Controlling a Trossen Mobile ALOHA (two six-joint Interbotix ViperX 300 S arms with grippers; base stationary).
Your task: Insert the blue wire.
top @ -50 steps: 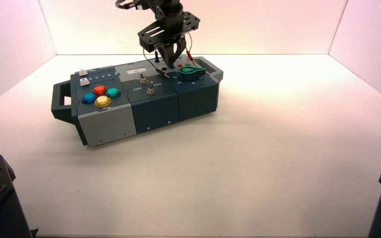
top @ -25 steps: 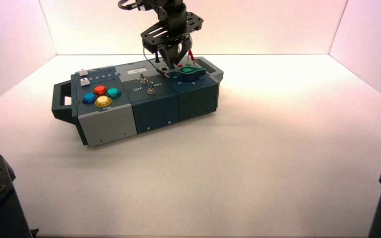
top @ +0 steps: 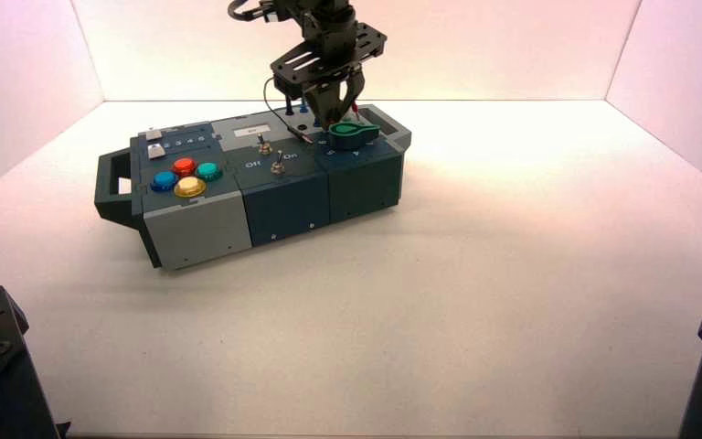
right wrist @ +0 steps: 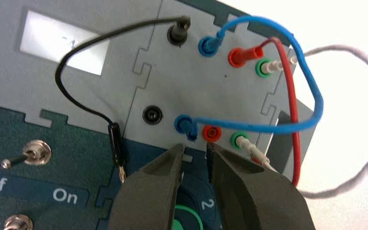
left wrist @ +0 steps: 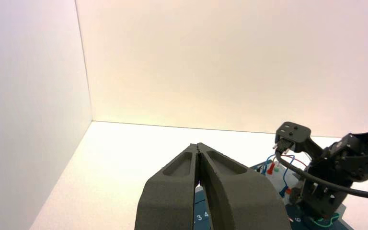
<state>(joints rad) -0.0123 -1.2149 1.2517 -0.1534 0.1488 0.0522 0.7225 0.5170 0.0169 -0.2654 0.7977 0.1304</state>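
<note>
**Blue wire at both blue sockets, depth of the near plug in doubt**

The right gripper (right wrist: 194,149) hangs over the right part of the box (top: 288,201), near the green knob (top: 351,131), its jaws spread with nothing between them. Just beside them the near plug (right wrist: 187,127) of the blue wire (right wrist: 268,128) stands in the near blue socket, leaning a little; the far plug (right wrist: 212,44) is in the far blue socket, and the wire arches between the two. The left gripper (left wrist: 197,146) is idle, facing the box from a distance, its jaws pressed together.

The insertion looks all but done, yet the lean could mean a plug only partly seated (I cannot tell its depth from here). If so, the springy loop might lever it out. The larger risk is in the departure: the loop and the red wire (right wrist: 294,105) pass close to one jaw, so a sideways exit could hook either and pull a plug free. Pressing down again off-centre could tip the plug further, and dropping lower might knock the knob.
</note>
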